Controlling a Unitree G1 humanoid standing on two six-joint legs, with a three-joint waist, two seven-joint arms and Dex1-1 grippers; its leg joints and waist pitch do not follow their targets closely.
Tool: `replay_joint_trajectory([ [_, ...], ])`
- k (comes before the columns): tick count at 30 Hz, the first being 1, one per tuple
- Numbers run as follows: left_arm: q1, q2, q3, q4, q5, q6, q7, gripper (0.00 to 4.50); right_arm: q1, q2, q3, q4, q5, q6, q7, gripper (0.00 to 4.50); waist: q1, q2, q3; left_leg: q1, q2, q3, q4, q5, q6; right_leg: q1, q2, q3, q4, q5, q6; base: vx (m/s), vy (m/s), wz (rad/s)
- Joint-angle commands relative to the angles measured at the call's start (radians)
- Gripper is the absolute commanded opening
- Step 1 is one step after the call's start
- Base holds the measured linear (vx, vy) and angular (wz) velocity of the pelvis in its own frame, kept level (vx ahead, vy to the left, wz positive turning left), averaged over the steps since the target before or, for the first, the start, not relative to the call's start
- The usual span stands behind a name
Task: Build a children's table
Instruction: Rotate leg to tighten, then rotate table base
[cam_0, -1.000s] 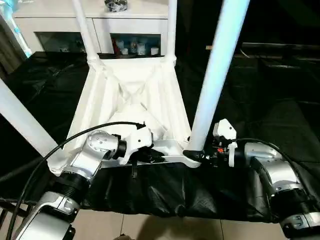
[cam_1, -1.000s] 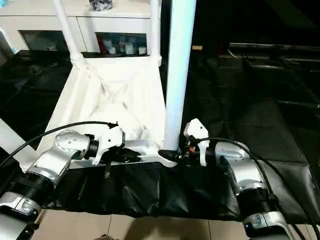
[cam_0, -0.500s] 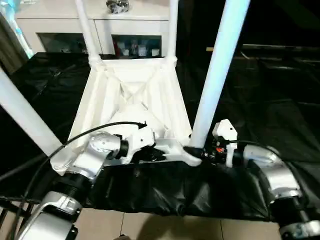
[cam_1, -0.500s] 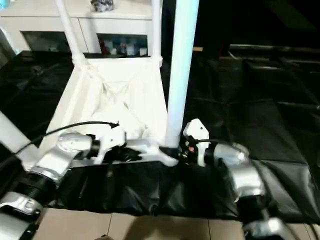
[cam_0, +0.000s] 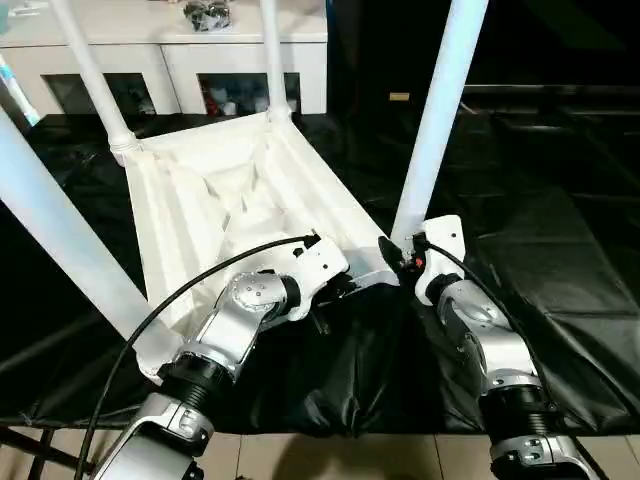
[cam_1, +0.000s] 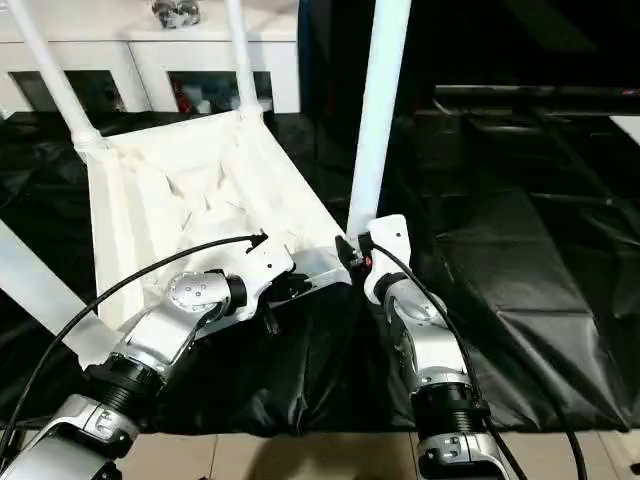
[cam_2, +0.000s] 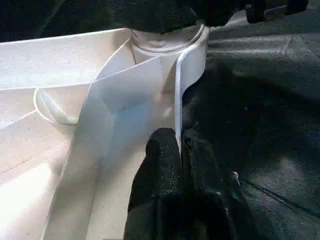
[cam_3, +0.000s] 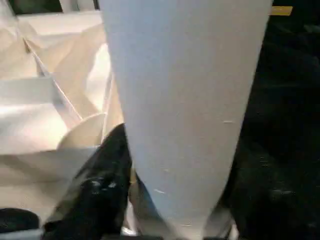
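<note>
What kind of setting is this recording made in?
Probably an indoor room, home-like or a mock-up: a white cabinet with glass doors stands behind a work surface draped in black sheeting.

**Upturned table, both hands at the near edge**

I see the white plastic ribbed tabletop (cam_1: 190, 190) lying upside down on the black-covered surface (cam_1: 500, 260), my left hand (cam_1: 290, 290) at its near rim, my right hand (cam_1: 350, 255) at the base of a tapered white tubular leg (cam_1: 375, 120).

Tabletop (cam_0: 240, 190) white smooth plastic, ribbed; legs (cam_0: 440, 110) smooth, faintly glossy; table cover (cam_0: 560, 260) black crinkled sheeting.
</note>
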Motion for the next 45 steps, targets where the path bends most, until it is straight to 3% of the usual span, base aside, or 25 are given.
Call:
replay_joint_trajectory([
  [1,-0.014,-0.020,-0.024,-0.040,-0.005,-0.050,0.011,0.00,0.026,0.045,0.062,0.015,0.045,0.041,0.079,2.84,0.004,-0.001,-0.049,-0.008,0.026,-0.007,-0.064,-0.189,0.034,0.045,-0.053,0.037,-0.080,-0.125,-0.215,0.000,0.000,0.00],
  [4,0.005,0.004,-0.025,-0.051,-0.012,-0.068,-0.014,0.00,0.047,-0.006,0.064,-0.011,0.050,0.035,0.130,3.16,0.005,0.006,-0.048,-0.005,0.028,-0.007,-0.066,-0.210,0.033,0.045,-0.052,0.037,-0.082,-0.140,-0.217,0.000,0.000,0.00],
  [7,0.028,0.038,-0.029,-0.062,-0.019,-0.094,-0.054,0.00,0.085,-0.100,0.068,-0.066,0.053,0.028,0.227,3.36,0.010,0.009,-0.050,-0.007,0.028,-0.006,-0.061,-0.187,0.042,0.050,-0.052,0.037,-0.077,-0.082,-0.231,0.000,0.000,0.00],
  [12,0.033,0.061,-0.020,-0.057,-0.024,-0.117,-0.064,0.00,0.128,-0.222,0.041,-0.141,0.078,0.014,0.338,3.61,0.015,0.006,-0.050,-0.011,0.027,-0.004,-0.055,-0.146,0.074,0.054,-0.053,0.035,-0.075,-0.061,-0.239,0.000,0.000,0.00],
  [13,0.035,0.068,-0.016,-0.053,-0.027,-0.127,-0.061,0.00,0.147,-0.266,0.014,-0.175,0.111,0.019,0.386,3.61,0.018,-0.004,-0.050,-0.012,0.026,-0.004,-0.054,-0.140,0.083,0.056,-0.054,0.034,-0.076,-0.071,-0.238,0.000,0.000,0.00],
  [17,0.046,0.069,0.013,-0.051,-0.043,-0.140,-0.032,0.00,0.203,-0.366,-0.021,-0.266,0.192,0.062,0.523,3.61,0.027,-0.003,-0.050,-0.015,0.028,-0.003,-0.049,-0.106,0.124,0.056,-0.053,0.033,-0.073,-0.043,-0.237,0.000,0.000,0.00],
  [19,0.052,0.068,0.025,-0.058,-0.054,-0.137,-0.029,0.00,0.220,-0.394,-0.016,-0.285,0.205,0.068,0.570,3.61,0.023,-0.006,-0.049,-0.018,0.024,-0.003,-0.049,-0.124,0.122,0.057,-0.055,0.030,-0.078,-0.098,-0.228,0.000,0.000,0.00],
  [20,0.057,0.065,0.035,-0.070,-0.069,-0.126,-0.031,0.44,0.229,-0.409,-0.009,-0.296,0.214,0.078,0.593,3.64,0.022,-0.004,-0.046,-0.016,0.024,-0.002,-0.049,-0.142,0.117,0.053,-0.054,0.030,-0.084,-0.147,-0.220,0.000,0.000,0.00],
  [22,0.071,0.056,0.058,-0.107,-0.108,-0.082,-0.043,0.55,0.237,-0.427,0.007,-0.311,0.234,0.109,0.632,3.64,0.021,-0.004,-0.048,-0.019,0.022,-0.004,-0.049,-0.147,0.109,0.053,-0.054,0.029,-0.085,-0.199,-0.213,0.000,0.000,0.00],
  [27,0.145,0.061,0.089,-0.257,-0.186,-0.004,-0.075,0.95,0.230,-0.427,0.068,-0.350,0.269,0.149,0.678,3.64,0.024,-0.003,-0.055,-0.022,0.033,-0.007,-0.041,-0.081,0.137,0.050,-0.053,0.028,-0.062,-0.026,-0.264,0.000,0.000,0.00],
  [28,0.188,0.069,0.100,-0.339,-0.227,0.036,-0.098,0.95,0.211,-0.408,0.085,-0.344,0.268,0.157,0.679,3.64,0.023,-0.008,-0.053,-0.026,0.033,-0.007,-0.043,-0.082,0.141,0.051,-0.054,0.027,-0.062,-0.030,-0.267,0.000,0.000,0.00],
  [29,0.209,0.073,0.104,-0.377,-0.245,0.054,-0.107,1.07,0.204,-0.400,0.092,-0.342,0.268,0.160,0.680,3.64,0.023,-0.003,-0.053,-0.024,0.033,-0.005,-0.044,-0.094,0.140,0.047,-0.056,0.027,-0.064,-0.054,-0.271,0.000,0.000,0.00],
  [31,0.278,0.092,0.112,-0.492,-0.290,0.119,-0.123,1.28,0.161,-0.363,0.097,-0.300,0.254,0.154,0.652,3.64,0.024,-0.026,-0.049,-0.018,0.036,-0.002,-0.045,-0.126,0.126,0.039,-0.054,0.028,-0.070,-0.132,-0.260,0.000,0.000,0.00],
  [32,0.279,0.093,0.112,-0.496,-0.291,0.120,-0.124,1.34,0.160,-0.363,0.097,-0.299,0.254,0.155,0.651,3.64,0.023,-0.020,-0.045,-0.022,0.037,-0.006,-0.050,-0.134,0.118,0.040,-0.056,0.028,-0.066,-0.155,-0.259,0.000,0.000,0.00],
  [33,0.329,0.115,0.112,-0.572,-0.318,0.159,-0.129,1.36,0.131,-0.348,0.102,-0.274,0.251,0.162,0.656,3.64,0.028,-0.033,-0.043,-0.016,0.039,-0.003,-0.051,-0.152,0.105,0.036,-0.055,0.029,-0.072,-0.196,-0.244,0.000,0.000,0.00],
  [34,0.329,0.115,0.112,-0.572,-0.318,0.159,-0.129,1.57,0.131,-0.348,0.102,-0.274,0.251,0.162,0.656,3.64,0.029,-0.028,-0.043,-0.018,0.039,-0.006,-0.052,-0.152,0.099,0.038,-0.057,0.030,-0.068,-0.201,-0.241,0.000,0.000,0.00],
  [35,0.386,0.142,0.112,-0.651,-0.340,0.196,-0.135,1.57,0.102,-0.341,0.111,-0.242,0.248,0.159,0.673,3.64,0.031,-0.049,-0.039,-0.016,0.037,0.000,-0.053,-0.157,0.095,0.033,-0.052,0.031,-0.076,-0.220,-0.221,0.000,0.000,0.00],
  [36,0.386,0.142,0.112,-0.651,-0.340,0.196,-0.135,1.71,0.102,-0.341,0.111,-0.242,0.248,0.159,0.673,3.64,0.040,-0.031,-0.039,-0.016,0.040,-0.006,-0.057,-0.151,0.085,0.034,-0.057,0.031,-0.071,-0.223,-0.220,0.000,0.000,0.00],
  [37,0.415,0.157,0.113,-0.693,-0.353,0.217,-0.134,1.79,0.087,-0.340,0.117,-0.225,0.250,0.158,0.681,3.64,0.042,-0.032,-0.041,-0.010,0.041,-0.004,-0.055,-0.149,0.074,0.030,-0.053,0.033,-0.069,-0.204,-0.214,0.000,0.000,0.00],
  [38,0.447,0.171,0.117,-0.742,-0.366,0.244,-0.131,1.83,0.075,-0.341,0.126,-0.213,0.252,0.156,0.687,3.64,0.041,-0.051,-0.041,-0.010,0.041,-0.002,-0.056,-0.142,0.073,0.031,-0.052,0.032,-0.069,-0.184,-0.216,0.000,0.000,0.00],
  [39,0.479,0.185,0.123,-0.785,-0.376,0.264,-0.129,1.90,0.061,-0.340,0.129,-0.192,0.248,0.148,0.689,3.64,0.045,-0.062,-0.042,-0.011,0.041,-0.002,-0.056,-0.121,0.075,0.035,-0.052,0.031,-0.061,-0.137,-0.222,0.000,0.000,0.00],
  [40,0.492,0.190,0.125,-0.802,-0.380,0.272,-0.128,2.02,0.055,-0.340,0.131,-0.184,0.247,0.144,0.690,3.64,0.047,-0.053,-0.042,-0.012,0.041,-0.004,-0.056,-0.108,0.077,0.034,-0.053,0.032,-0.056,-0.104,-0.232,0.000,0.000,0.00],
  [42,0.537,0.210,0.137,-0.862,-0.392,0.302,-0.126,2.24,0.034,-0.337,0.132,-0.149,0.238,0.128,0.684,3.64,0.051,-0.051,-0.042,-0.004,0.040,0.001,-0.053,-0.107,0.076,0.028,-0.048,0.033,-0.058,-0.087,-0.232,0.000,0.000,0.00],
  [43,0.602,0.240,0.158,-0.931,-0.403,0.326,-0.128,2.24,-0.003,-0.330,0.123,-0.084,0.220,0.097,0.654,3.64,0.056,-0.085,-0.039,-0.017,0.039,-0.002,-0.057,-0.098,0.079,0.040,-0.056,0.031,-0.052,-0.081,-0.233,0.000,0.000,0.00],
  [45,0.625,0.251,0.167,-0.953,-0.406,0.331,-0.131,2.43,-0.018,-0.327,0.117,-0.057,0.211,0.084,0.637,3.64,0.055,-0.076,-0.035,-0.016,0.040,-0.002,-0.061,-0.126,0.067,0.035,-0.057,0.031,-0.058,-0.138,-0.226,0.000,0.000,0.00],
])
